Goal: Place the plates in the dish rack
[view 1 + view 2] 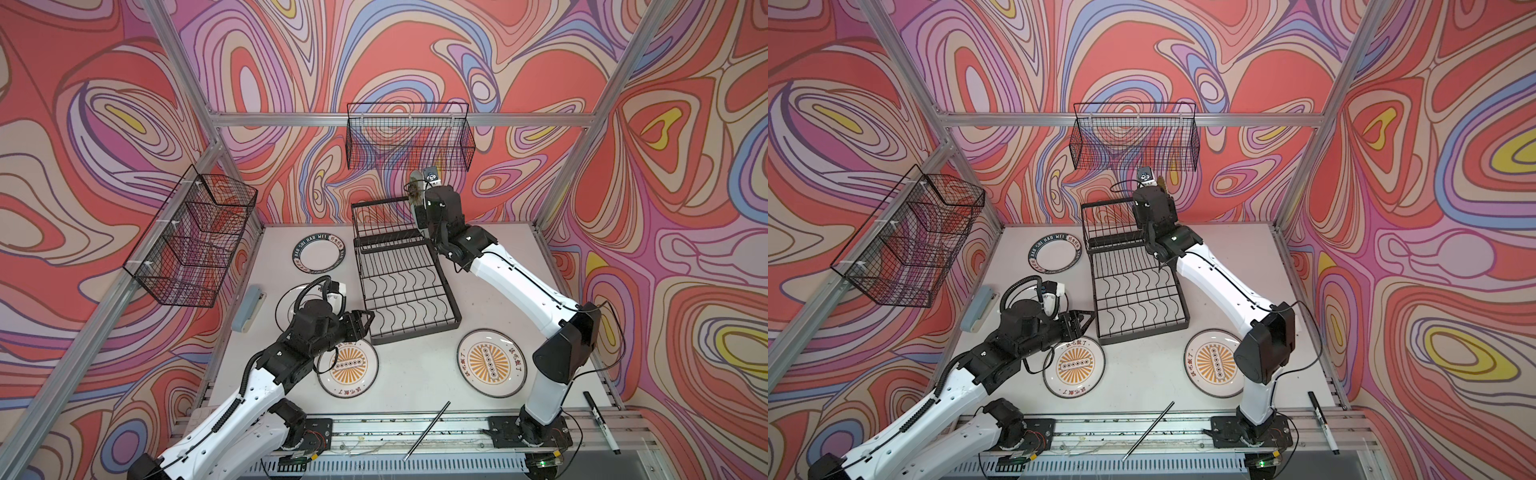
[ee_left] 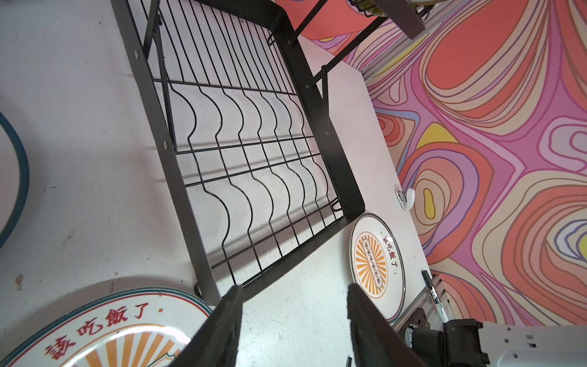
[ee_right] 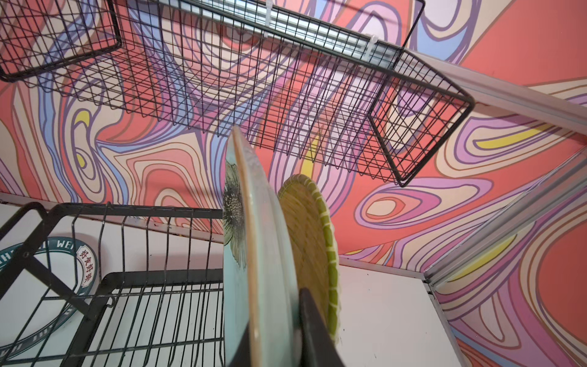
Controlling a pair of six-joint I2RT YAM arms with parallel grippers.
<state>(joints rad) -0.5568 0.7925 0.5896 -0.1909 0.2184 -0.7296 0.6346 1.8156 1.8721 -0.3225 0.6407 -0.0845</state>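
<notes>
Fingers [image 3: 313, 327] of the right gripper [image 3: 273, 317] clamp the pale green flowered plate [image 1: 415, 193] upright at the dish rack [image 1: 415, 332], upper centre of a top view; left gripper [image 2: 293, 287] open, empty; slot misalignment could strike the adjacent yellow plate [image 3: 308, 228].

Robotics lab cell: aluminium frame [image 1: 291, 119], swirl-printed backdrop [image 1: 415, 41], white bench [image 1: 415, 374].

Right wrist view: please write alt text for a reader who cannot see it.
The right gripper clamps a pale green flowered plate on edge by the upper tier of the dish rack. A yellow plate stands on edge next to it, and a black mesh basket hangs above.
</notes>
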